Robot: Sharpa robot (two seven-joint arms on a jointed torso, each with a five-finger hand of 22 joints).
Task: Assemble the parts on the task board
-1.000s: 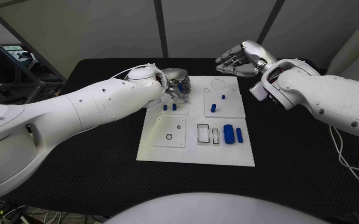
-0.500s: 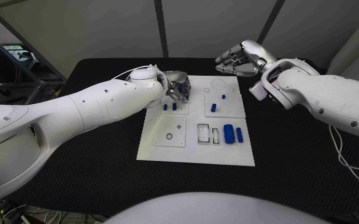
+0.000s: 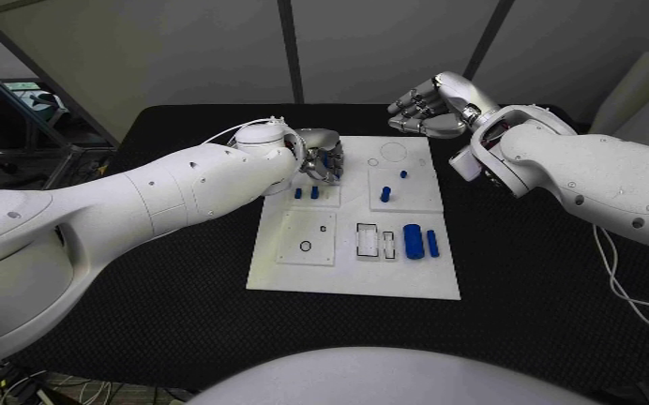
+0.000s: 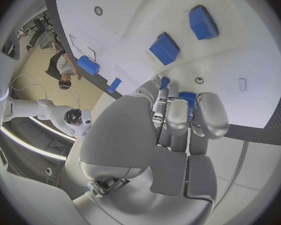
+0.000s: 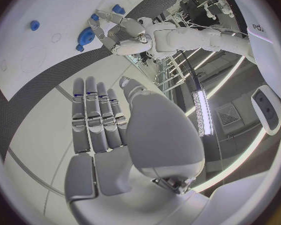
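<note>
In the head view, we find the task board [image 3: 354, 278] at the centre of the black counter [image 3: 541, 264], its long axis running from 12 to 6 o'clock. The left robot hand [image 3: 322, 159] sits over the board's corner at about 11 o'clock, fingers drawn in around a small blue part [image 3: 324, 157]; we judge it to be grasping that part. Two short blue pegs [image 3: 307, 193] stand just toward 6 o'clock from that hand, so the left is plainly the nearer one for any insertion there. The right robot hand [image 3: 430, 108] hovers beyond the board's far edge at about 1 o'clock, apart from every part, fingers nearly straight and holding nothing. A large blue cylinder [image 3: 413, 241] and a slimmer blue bar [image 3: 431, 243] lie side by side toward 4 o'clock of the board, both with long axes running 12 to 6. In the left wrist view, we see the left robot hand [image 4: 178, 130] with its fingers closed on the blue part [image 4: 187, 98], close above the white board surface [image 4: 253, 60]; two blue blocks [image 4: 182, 35] stand just beyond the fingertips. In the right wrist view, the right robot hand [image 5: 106, 122] shows fingers held together and straight, grasping nothing, with the board [image 5: 28, 60] well apart ahead of it. We read partial lettering at that view's rim, but cannot make it out with confidence.
</note>
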